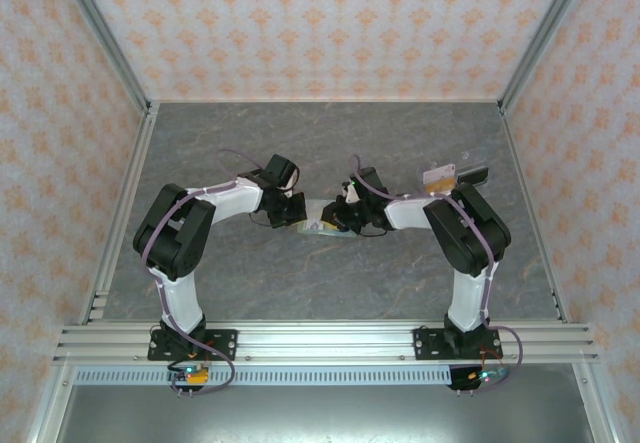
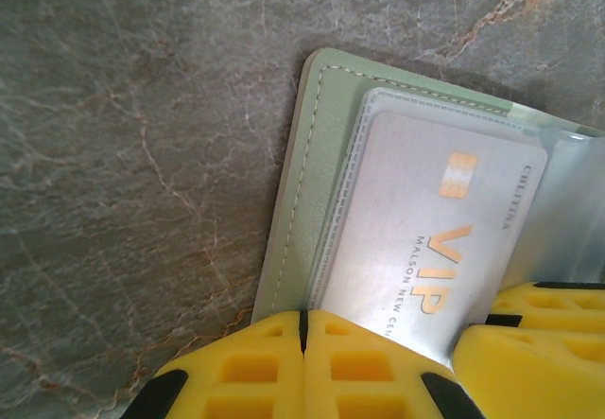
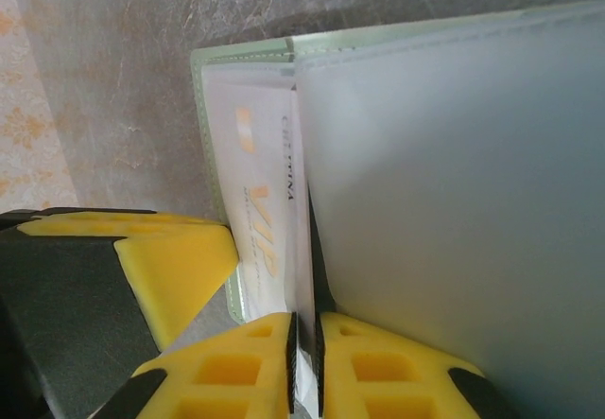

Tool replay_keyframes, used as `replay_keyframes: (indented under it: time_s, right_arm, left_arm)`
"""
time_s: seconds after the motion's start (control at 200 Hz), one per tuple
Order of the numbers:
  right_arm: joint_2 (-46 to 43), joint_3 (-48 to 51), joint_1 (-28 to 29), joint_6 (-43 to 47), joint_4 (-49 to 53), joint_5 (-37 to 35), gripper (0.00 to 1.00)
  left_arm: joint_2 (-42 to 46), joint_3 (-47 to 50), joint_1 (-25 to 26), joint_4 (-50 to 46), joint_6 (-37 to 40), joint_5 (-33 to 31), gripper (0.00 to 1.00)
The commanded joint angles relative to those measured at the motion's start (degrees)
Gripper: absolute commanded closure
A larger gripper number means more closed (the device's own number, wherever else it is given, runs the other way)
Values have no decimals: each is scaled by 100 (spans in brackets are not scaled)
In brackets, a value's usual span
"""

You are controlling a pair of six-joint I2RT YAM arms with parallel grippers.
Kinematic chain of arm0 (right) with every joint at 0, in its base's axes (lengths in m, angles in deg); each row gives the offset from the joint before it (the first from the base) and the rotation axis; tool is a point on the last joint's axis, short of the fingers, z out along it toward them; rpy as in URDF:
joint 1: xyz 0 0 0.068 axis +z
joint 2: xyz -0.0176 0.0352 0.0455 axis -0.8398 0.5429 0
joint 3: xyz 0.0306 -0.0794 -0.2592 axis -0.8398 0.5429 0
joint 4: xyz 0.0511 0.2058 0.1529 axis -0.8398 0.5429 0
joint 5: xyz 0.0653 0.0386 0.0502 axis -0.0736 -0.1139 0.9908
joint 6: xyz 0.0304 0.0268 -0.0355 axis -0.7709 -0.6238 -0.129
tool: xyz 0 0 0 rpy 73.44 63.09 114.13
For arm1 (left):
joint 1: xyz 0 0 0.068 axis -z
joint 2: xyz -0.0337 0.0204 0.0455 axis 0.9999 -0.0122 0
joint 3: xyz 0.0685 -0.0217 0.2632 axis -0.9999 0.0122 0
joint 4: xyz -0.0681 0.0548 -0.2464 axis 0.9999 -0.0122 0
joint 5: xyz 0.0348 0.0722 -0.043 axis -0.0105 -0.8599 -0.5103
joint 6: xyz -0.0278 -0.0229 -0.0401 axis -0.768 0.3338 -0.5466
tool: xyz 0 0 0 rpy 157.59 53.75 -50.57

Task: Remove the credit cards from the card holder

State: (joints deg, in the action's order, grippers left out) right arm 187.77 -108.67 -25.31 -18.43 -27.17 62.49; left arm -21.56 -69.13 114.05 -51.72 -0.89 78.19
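The left pincer (image 2: 302, 329) is fully closed with nothing between its fingers. Its tips rest on the near edge of the card holder (image 2: 307, 183), and I think it pins the holder to the desk (image 2: 123, 154). The card holder lies open and flat in the middle of the desk, between the two pincers. A silver credit card (image 2: 425, 239) marked "VIP" sits inside a clear pocket. The right pincer (image 3: 304, 348) is almost closed on a thin pale sheet. I take this sheet for the edge of the frosted pocket leaf (image 3: 454, 201), but it may be a card edge; I cannot tell.

Some things can go wrong from here. If the left tips press on the card as well as on the green cover, the card is clamped and a pull will drag the whole holder. If the right pincer has only the leaf, a pull will just turn or strain the leaf, and such a thin sheet can slip out. The pincers are also very close together and may knock each other.

The left arm (image 1: 180, 233) bends its elbow outward and reaches in toward the centre. The right arm (image 1: 465, 228) mirrors it.
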Motion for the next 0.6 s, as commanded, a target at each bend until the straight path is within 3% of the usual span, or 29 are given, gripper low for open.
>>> replay_keyframes:
  time_s: [0.0, 0.295, 0.4, 0.596]
  right_arm:
    - [204, -106, 15, 117, -107, -100, 86]
    - [-128, 59, -131, 198, 40, -175, 100]
    - [-350, 146, -234, 347, 297, -220, 100]
    - [-733, 185, -345, 656, 920, -350, 100]
  left_arm:
    - [-203, 264, 30, -300, 3, -330, 100]
    - [-116, 238, -18, -501, 73, -504, 98]
    - [7, 234, -63, -588, 117, -549, 92]
    - [170, 151, -70, -652, 165, -528, 89]
